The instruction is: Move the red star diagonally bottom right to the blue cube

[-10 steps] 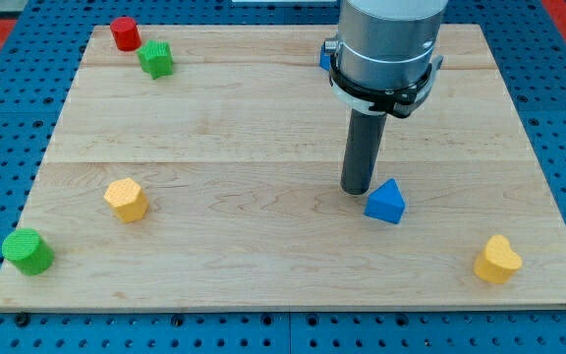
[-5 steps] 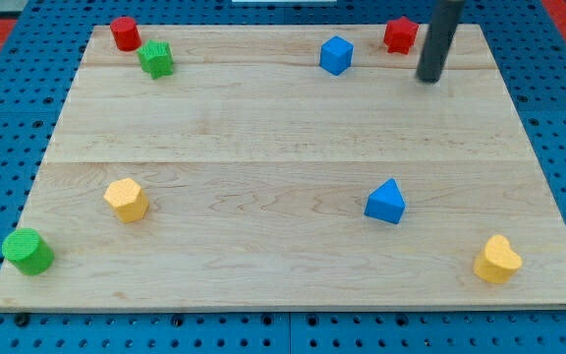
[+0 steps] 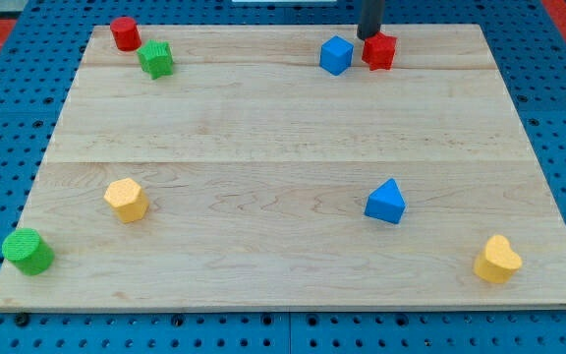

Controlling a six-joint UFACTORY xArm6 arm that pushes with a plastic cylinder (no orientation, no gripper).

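Observation:
The red star [image 3: 380, 51] lies near the view's top, just right of the blue cube [image 3: 336, 55], with a small gap between them. My tip [image 3: 369, 36] stands at the star's upper left edge, touching or nearly touching it, between the star and the cube's top right. The rod runs up out of the view's top.
A red cylinder [image 3: 124, 32] and a green star [image 3: 155, 59] sit at the top left. A yellow hexagonal block [image 3: 126, 200] and a green cylinder [image 3: 28, 251] are at the bottom left. A blue triangular block [image 3: 385, 202] and a yellow heart [image 3: 497, 260] are at the bottom right.
The rod moved from the star's right to its upper left. The red star slid down and left, closer to the blue cube.

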